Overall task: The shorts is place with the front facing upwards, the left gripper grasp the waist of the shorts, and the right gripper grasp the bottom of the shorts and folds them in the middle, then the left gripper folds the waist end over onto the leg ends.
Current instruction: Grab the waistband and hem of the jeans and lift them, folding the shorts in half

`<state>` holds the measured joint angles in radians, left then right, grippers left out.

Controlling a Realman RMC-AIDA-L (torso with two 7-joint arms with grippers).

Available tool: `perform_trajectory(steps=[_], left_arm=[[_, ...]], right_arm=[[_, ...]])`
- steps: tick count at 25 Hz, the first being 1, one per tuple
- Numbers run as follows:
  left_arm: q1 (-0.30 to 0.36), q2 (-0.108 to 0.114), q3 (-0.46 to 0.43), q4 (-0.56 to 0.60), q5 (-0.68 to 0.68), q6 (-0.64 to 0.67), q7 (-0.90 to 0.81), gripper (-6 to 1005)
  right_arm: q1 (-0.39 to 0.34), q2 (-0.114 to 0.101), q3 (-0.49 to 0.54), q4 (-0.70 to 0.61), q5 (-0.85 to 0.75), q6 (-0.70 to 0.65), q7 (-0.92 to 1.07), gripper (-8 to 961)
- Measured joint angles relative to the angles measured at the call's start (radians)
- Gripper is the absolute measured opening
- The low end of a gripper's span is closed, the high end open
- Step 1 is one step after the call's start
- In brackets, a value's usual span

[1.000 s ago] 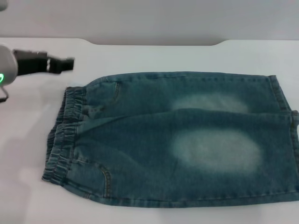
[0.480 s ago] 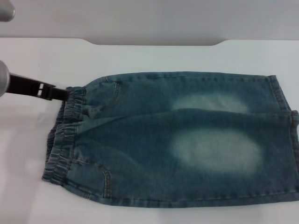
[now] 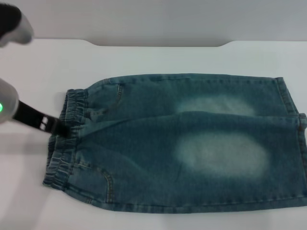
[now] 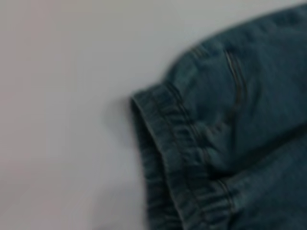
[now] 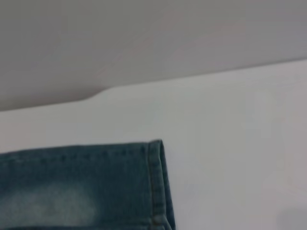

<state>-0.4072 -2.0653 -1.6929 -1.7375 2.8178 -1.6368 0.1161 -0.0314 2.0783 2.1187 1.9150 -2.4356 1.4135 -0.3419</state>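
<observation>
Your white table (image 3: 144, 57) carries the shorts (image 3: 192, 143) laid flat across it, waist of the shorts (image 3: 64, 139) toward your left side, bottom of the shorts (image 3: 292, 129) at the right edge of the head view. Two pale faded patches on the denim. No readable label or print. Your left gripper (image 3: 57, 128) comes in low from the left on its white arm, green light lit, black tip touching the waistband near its middle; can't tell if the prongs are spread or pinching. Right wrist view shows only a hem corner.
</observation>
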Motion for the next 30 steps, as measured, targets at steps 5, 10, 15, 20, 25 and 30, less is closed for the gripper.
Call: perform_trajectory(steps=[5,10,15,20,25,30], left_arm=[[-0.019,0.001,0.033,0.089,-0.066,-0.012,-0.047,855],[-0.038,0.004,0.066,0.098,-0.054,-0.064,-0.09,854],[-0.078,0.004,0.135,0.129,0.044,-0.141,-0.136,854],[-0.088,0.002,0.148,0.148,0.045,-0.142,-0.156,854],[-0.09,0.0,0.152,0.166,0.037,-0.129,-0.16,853],[-0.092,0.0,0.154,0.183,0.033,-0.117,-0.157,853]], right_arm=[[-0.008,0.0,-0.005,-0.041,-0.004,-0.019,-0.01,570],[-0.006,-0.003,0.002,-0.061,-0.008,-0.03,-0.041,570],[0.0,-0.004,0.007,-0.091,-0.009,-0.049,-0.074,570],[0.002,-0.004,0.008,-0.099,-0.01,-0.057,-0.098,569],[0.002,-0.004,0.009,-0.1,-0.009,-0.059,-0.103,569],[-0.003,-0.004,0.009,-0.101,-0.003,-0.06,-0.103,569]])
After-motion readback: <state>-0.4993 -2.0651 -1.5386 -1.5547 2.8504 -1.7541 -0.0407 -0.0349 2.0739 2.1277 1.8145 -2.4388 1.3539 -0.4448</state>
